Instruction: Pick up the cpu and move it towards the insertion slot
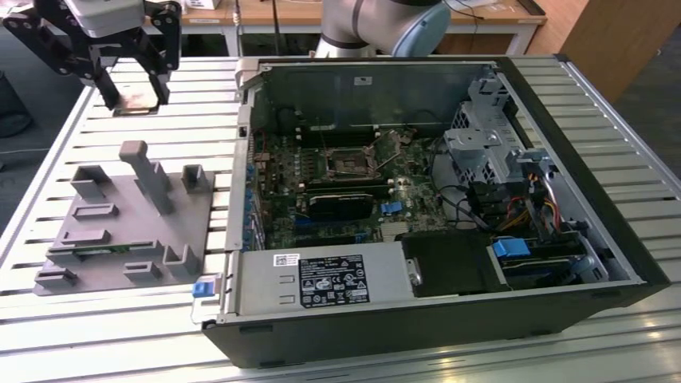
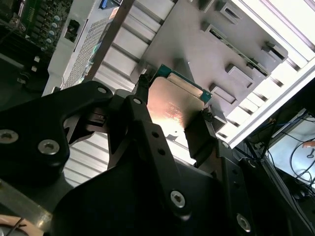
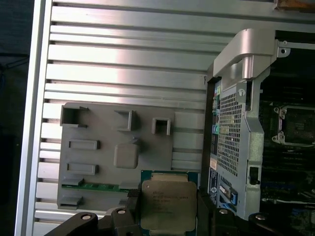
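Observation:
My gripper (image 1: 134, 96) hangs high over the slatted table at the exterior view's left, shut on the cpu (image 1: 137, 100), a flat square chip with a silvery top. In both wrist views the cpu (image 3: 167, 204) (image 2: 172, 108) sits with its broad face in view between the two black fingers (image 3: 132, 200), showing a green rim. The gripper (image 2: 173, 101) holds it above the grey fixture. The insertion slot (image 1: 352, 162) (image 3: 295, 125), a square socket with a shiny frame and dark centre, lies on the motherboard inside the open computer case, well off to the exterior view's right of the gripper.
The grey parts fixture (image 1: 127, 231) (image 3: 123, 152) with upright posts lies on the table (image 1: 64, 319); a green memory stick (image 3: 93, 186) rests in it. The open case's wall (image 1: 242, 104) (image 3: 241, 123) rises between fixture and motherboard. Drive bays and cables (image 1: 511, 199) crowd the case's far side.

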Controlling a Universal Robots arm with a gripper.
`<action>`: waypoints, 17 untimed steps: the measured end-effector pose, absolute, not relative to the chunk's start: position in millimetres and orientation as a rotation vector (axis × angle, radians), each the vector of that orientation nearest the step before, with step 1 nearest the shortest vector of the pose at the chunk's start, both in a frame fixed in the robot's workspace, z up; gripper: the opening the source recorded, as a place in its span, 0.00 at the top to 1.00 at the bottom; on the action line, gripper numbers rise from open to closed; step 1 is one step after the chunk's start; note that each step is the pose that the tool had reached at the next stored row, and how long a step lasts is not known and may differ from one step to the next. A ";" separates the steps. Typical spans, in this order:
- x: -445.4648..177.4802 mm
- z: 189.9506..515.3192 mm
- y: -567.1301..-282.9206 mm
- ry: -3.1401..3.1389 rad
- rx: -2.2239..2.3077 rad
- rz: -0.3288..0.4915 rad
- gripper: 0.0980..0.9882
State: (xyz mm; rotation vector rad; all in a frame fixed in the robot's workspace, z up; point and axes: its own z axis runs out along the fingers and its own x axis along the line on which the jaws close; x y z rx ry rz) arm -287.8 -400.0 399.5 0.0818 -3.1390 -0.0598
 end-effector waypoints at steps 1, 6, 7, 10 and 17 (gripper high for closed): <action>-286.4 399.5 -399.9 -3.139 0.082 -0.060 0.50; -280.1 399.5 -399.9 -3.139 0.082 -0.060 0.50; -278.9 399.5 -400.0 -3.139 0.082 -0.060 0.50; -275.5 399.5 -400.0 -3.139 0.082 -0.060 0.50; -267.0 399.5 -400.0 -3.139 0.082 -0.060 0.50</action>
